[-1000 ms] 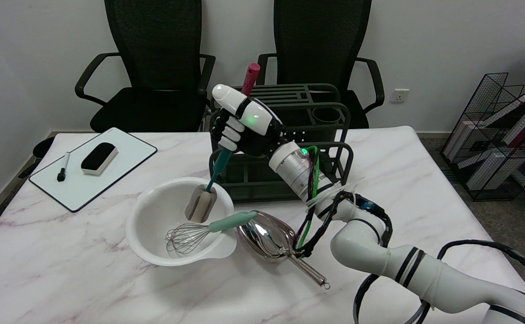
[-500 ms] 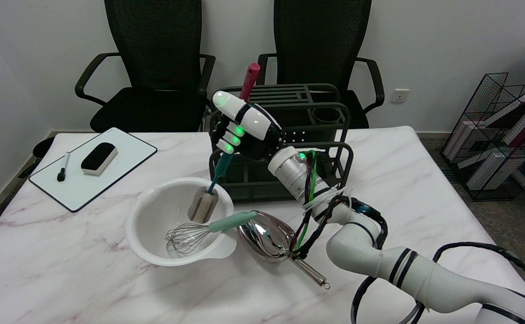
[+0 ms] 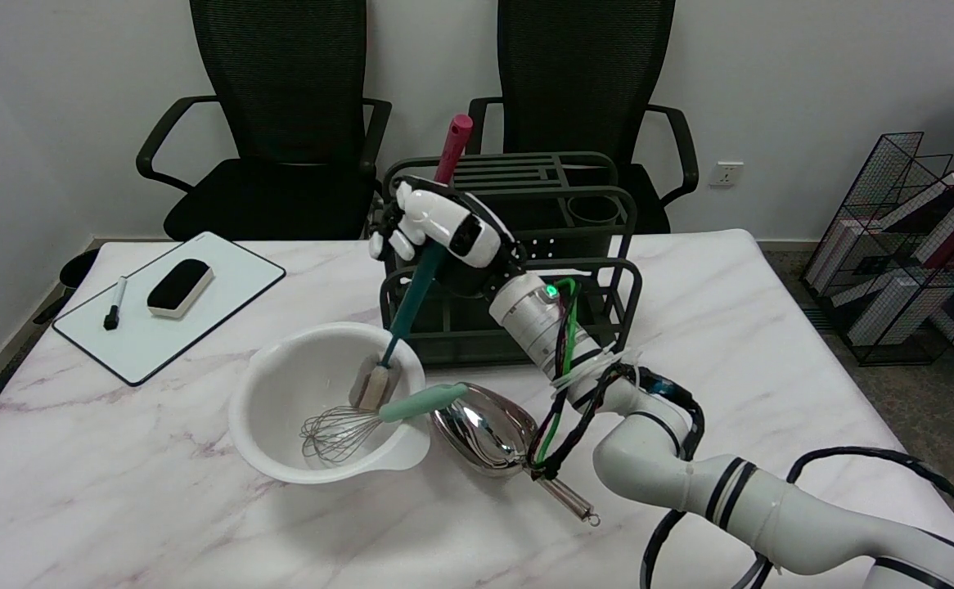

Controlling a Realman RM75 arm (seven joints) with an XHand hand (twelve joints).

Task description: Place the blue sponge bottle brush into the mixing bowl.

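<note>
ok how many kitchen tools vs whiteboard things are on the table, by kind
Kitchen tools: 4 – bottle brush, whisk, metal scoop, mixing bowl
Whiteboard things: 3 – whiteboard, eraser, marker
Racks: 1 – dark green rack
Total: 8

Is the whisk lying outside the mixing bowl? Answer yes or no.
No: the whisk's wire head sits inside the mixing bowl, its handle resting over the rim.

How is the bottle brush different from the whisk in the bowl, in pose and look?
The bottle brush stands steeply, its dark teal handle rising to the right hand; the whisk lies low, its pale green handle over the rim. The brush ends in a sponge, the whisk in wire loops. Both heads are inside the mixing bowl.
</note>
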